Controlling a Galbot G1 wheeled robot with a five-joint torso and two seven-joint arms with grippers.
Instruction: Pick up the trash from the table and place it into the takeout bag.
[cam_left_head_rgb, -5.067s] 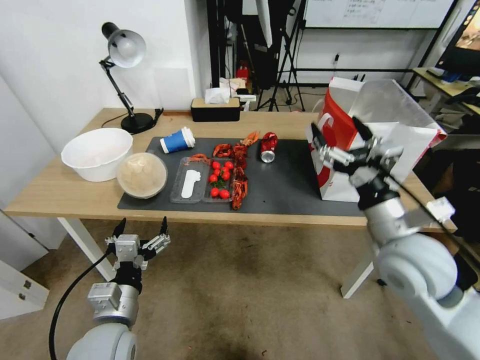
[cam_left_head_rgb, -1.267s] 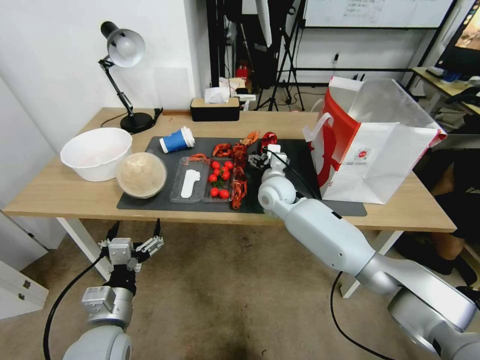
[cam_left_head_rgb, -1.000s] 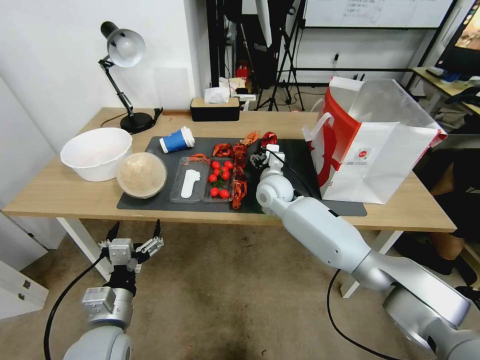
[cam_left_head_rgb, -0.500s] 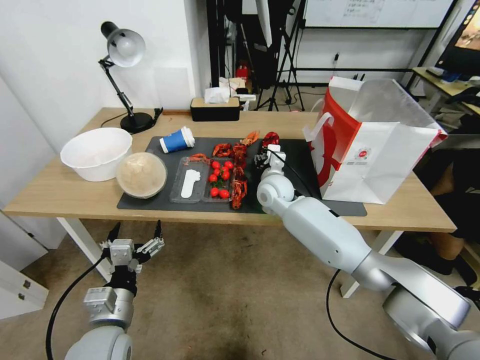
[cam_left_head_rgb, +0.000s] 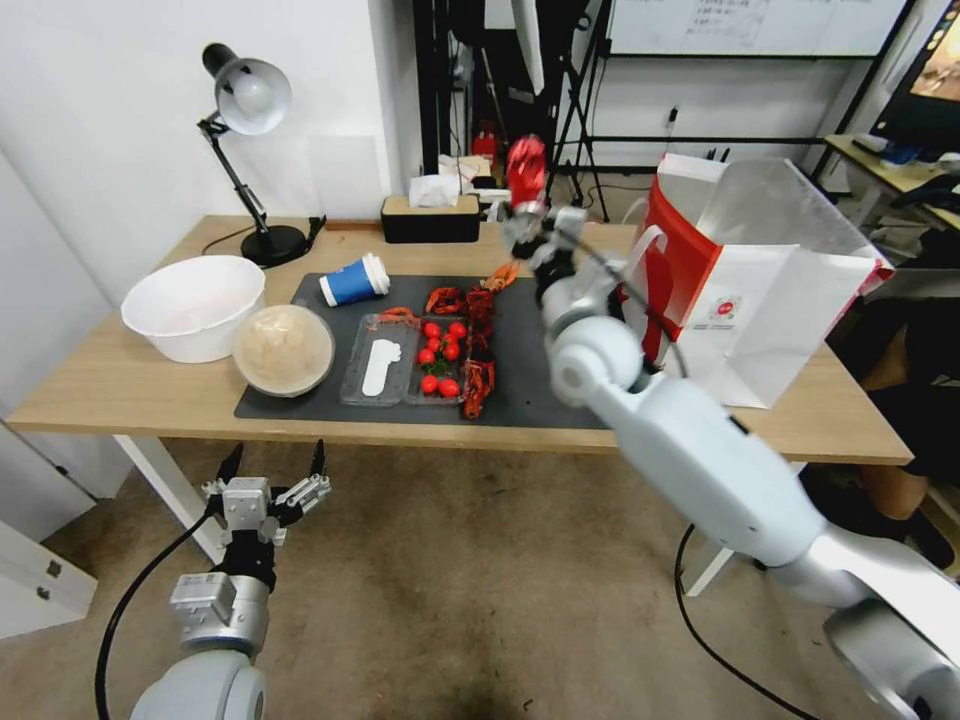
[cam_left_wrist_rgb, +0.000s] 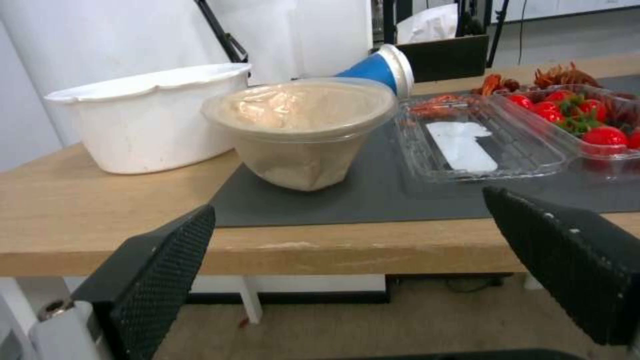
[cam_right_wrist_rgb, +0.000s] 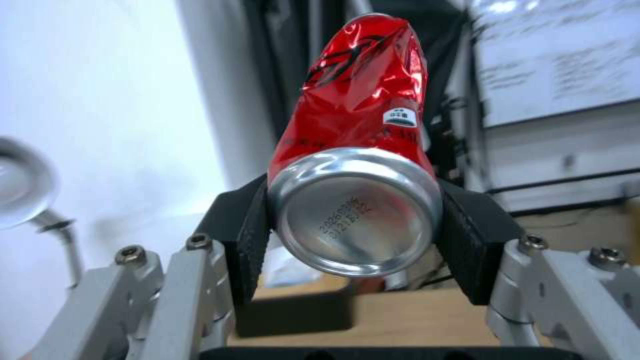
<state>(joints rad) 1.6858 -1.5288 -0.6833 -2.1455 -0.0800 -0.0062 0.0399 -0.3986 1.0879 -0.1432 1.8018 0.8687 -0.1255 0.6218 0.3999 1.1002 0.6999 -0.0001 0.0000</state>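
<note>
The left gripper (cam_left_head_rgb: 272, 470) hangs parked below the table's (cam_left_head_rgb: 120, 385) front edge at about 7 o'clock in the head view, its black fingers (cam_left_wrist_rgb: 150, 272) spread wide with nothing between them, just as half a second ago. On the tabletop above it the white bowl (cam_left_head_rgb: 192, 305) sits at 9 o'clock. The round beige-filled tub (cam_left_head_rgb: 284, 349) sits close beside it on the corner of the dark grey mat (cam_left_head_rgb: 560, 385). The blue paper cup (cam_left_head_rgb: 354, 280) lies on its side toward 1 o'clock from the tub. The clear tray (cam_left_head_rgb: 405, 358) with its red tomatoes (cam_left_head_rgb: 437, 357) and the red crayfish shells (cam_left_head_rgb: 476, 335) follow along the mat, none of them moved.

The change is at the middle. Half a second ago the right gripper (cam_left_head_rgb: 527, 212) was low on the mat around the crushed red can (cam_left_head_rgb: 526, 170). Now it has risen well clear of the table, near 12 o'clock in the head view, and the mat where the can lay is bare. The right wrist view shows the two black pads (cam_right_wrist_rgb: 248, 240) pressed against either side of the can's silver end, the crumpled red body pointing away from the wrist.

To the right, at about 2 o'clock, the takeout bag (cam_left_head_rgb: 770, 300) stands upright and open on the table, its silvery lining showing, unmoved. The can is in the air just left of the bag's red side and above its rim height.
</note>
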